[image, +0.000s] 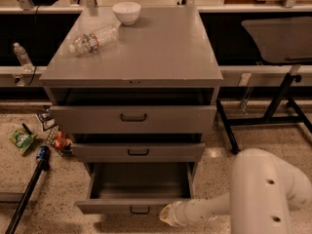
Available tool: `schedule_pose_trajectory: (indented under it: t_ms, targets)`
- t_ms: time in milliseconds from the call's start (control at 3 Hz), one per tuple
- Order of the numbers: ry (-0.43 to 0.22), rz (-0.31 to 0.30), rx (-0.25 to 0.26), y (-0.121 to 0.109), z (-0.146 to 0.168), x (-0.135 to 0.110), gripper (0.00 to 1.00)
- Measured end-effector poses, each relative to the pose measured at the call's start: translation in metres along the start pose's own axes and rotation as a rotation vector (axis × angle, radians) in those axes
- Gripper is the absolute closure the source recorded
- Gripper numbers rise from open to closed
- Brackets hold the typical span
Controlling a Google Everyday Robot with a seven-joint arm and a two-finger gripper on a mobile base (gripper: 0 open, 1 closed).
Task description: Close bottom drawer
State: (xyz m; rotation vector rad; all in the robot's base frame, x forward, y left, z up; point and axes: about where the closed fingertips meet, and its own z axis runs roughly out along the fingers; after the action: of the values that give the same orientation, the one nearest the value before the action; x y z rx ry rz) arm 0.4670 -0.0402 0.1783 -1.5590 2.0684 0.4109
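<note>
The bottom drawer (pixel 122 206) of the grey metal cabinet (pixel 131 67) is pulled out, its inside bare, with a small black handle (pixel 140 210) on its low front. The middle drawer (pixel 138 151) and top drawer (pixel 132 118) stick out a little. My white arm (pixel 263 194) reaches in from the lower right. My gripper (pixel 166 215) is at the right end of the bottom drawer's front, at floor level.
A lying plastic bottle (pixel 93 38) and a white bowl (pixel 126 12) sit on the cabinet top. Snack packets (pixel 22 140) and a black pole (pixel 27 194) lie on the floor at left. A black-legged table (pixel 278 38) stands at right. A bottle (pixel 22 56) stands far left.
</note>
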Motion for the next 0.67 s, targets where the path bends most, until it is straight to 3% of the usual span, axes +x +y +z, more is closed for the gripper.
schedule_pose_trajectory:
  t_ms: [333,667]
  targets:
    - [0.043,-0.027,0.045,0.003,0.023,0.010,1.00]
    - [0.017,-0.041,0.169,-0.020,0.039,0.010,1.00]
